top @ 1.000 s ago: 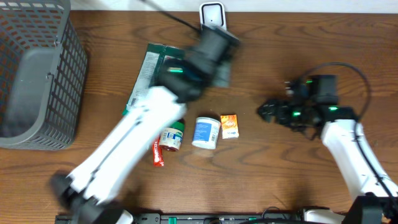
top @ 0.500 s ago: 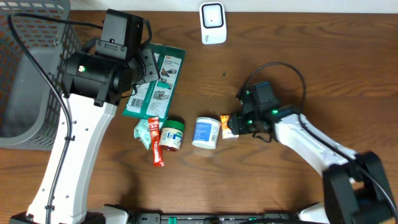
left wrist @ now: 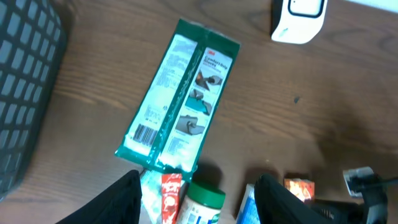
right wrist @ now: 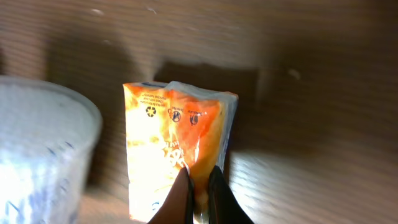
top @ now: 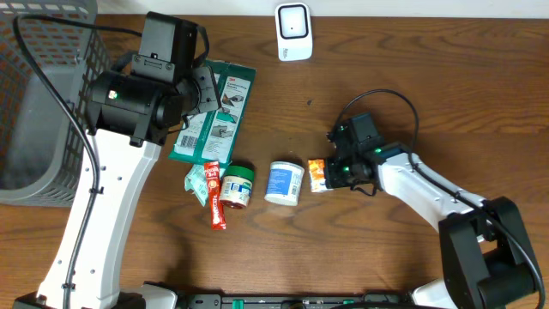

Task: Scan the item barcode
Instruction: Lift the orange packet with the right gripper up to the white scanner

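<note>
Here, 2 things have changed within the last second. At left, my left gripper (left wrist: 199, 180) has swung away from the scanner end of the table. It now hangs over the green flat packet (top: 216, 110), jaws about half apart with nothing between them. At right, my right gripper (top: 336, 169) was wide open and well apart from the goods. It has come in and pinched tight on the right-hand edge of the orange sachet (right wrist: 165, 155). The wrist view shows both fingertips (right wrist: 185, 190) nipping a fold of the foil.

The orange sachet lies on the table at centre right, just beside the white tub (top: 284, 182). I judge the pick made and the lift not yet begun. The sachet must next go up to the white scanner (top: 293, 33) at the far edge, well apart from it.

Surroundings, left to right:
- the grey mesh basket (top: 51, 94) at the table's left edge
- the green flat packet
- a small green sachet (top: 196, 179)
- a red sachet (top: 215, 202)
- a green-lidded jar (top: 238, 187)
- the white tub

Only bare wood lies between the orange sachet and the scanner, and the left arm stands left of that line. The nearest obstacle is the tub on the sachet's left side. The pinch is thin and could slip. I cannot find a barcode on the face shown.
</note>
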Controlling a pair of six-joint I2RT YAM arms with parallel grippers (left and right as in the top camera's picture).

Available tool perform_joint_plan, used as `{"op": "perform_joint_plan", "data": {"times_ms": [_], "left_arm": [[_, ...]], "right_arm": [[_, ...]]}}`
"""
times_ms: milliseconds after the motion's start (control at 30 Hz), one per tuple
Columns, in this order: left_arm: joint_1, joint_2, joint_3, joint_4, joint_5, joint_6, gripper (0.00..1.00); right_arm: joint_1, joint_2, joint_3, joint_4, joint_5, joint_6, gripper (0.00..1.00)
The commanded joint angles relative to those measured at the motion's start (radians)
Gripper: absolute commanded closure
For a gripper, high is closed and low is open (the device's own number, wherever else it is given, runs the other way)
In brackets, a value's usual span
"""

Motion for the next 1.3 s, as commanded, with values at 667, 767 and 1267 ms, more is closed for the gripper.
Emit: {"op": "perform_joint_plan", "data": {"times_ms": [667,767,1267], "left_arm": [[0.455,-0.179,-0.01,0.104,-0.024,0.011,0.43],[0.455,-0.179,-0.01,0.066,-0.024,0.011,0.2],[0.455,-0.179,-0.01,0.034,-0.024,0.011,0.19]], "right_arm": [[0.063,-0.246,0.679,-0.378,0.734,-0.219,0.99],[0.126,-0.216,0.684,-0.205,0.874,-0.385,0.99],[0.234,0.203,0.684,0.862,1.056,-1.448,0.99]]}}
